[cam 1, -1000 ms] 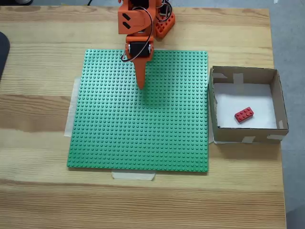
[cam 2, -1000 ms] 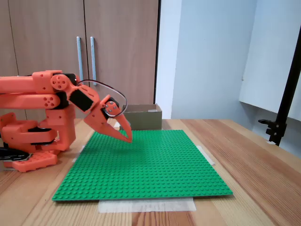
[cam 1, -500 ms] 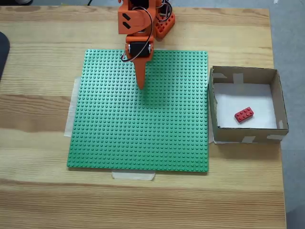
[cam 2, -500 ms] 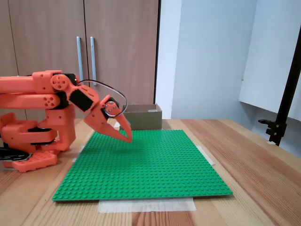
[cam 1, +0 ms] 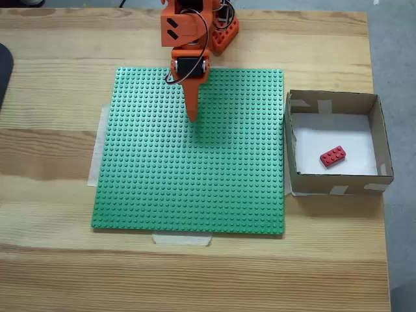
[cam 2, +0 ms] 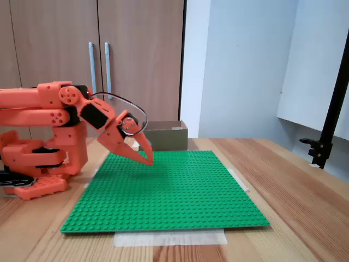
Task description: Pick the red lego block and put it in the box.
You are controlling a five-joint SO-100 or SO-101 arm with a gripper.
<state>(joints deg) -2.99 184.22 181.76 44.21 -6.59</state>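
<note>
Nothing had moved since the earlier frames: the arm, the brick and the box all sat exactly where they had a second before.

In the fixed view from above, the red lego block (cam 1: pixel 332 156) lay flat on the white floor of the box (cam 1: pixel 336 103), slightly askew, nearer the front wall than the back one. The box stood on the wooden surface (cam 1: pixel 52 91) just beside the right edge of the green baseplate (cam 1: pixel 188 188), its brown cardboard walls carrying pale tape patches. White tape strips showed at the left and front edges of the baseplate.

The orange arm (cam 1: pixel 188 26) reached from its base at the far edge of the surface out over the upper part of the baseplate. The pincer (cam 1: pixel 192 117) pointed down toward the studs, its two fingers drawn together to a single narrow tip with nothing between them.

In the fixed view from the side, the arm (cam 2: pixel 43 109) was folded low on the left, and the pincer (cam 2: pixel 148 160) hung slanted just above the baseplate (cam 2: pixel 174 196), closed and empty, with its shadow on the studs below. The box (cam 2: pixel 166 135) stood behind the baseplate, before the wooden cupboard doors (cam 2: pixel 98 54); its inside was hidden from this side.
</note>
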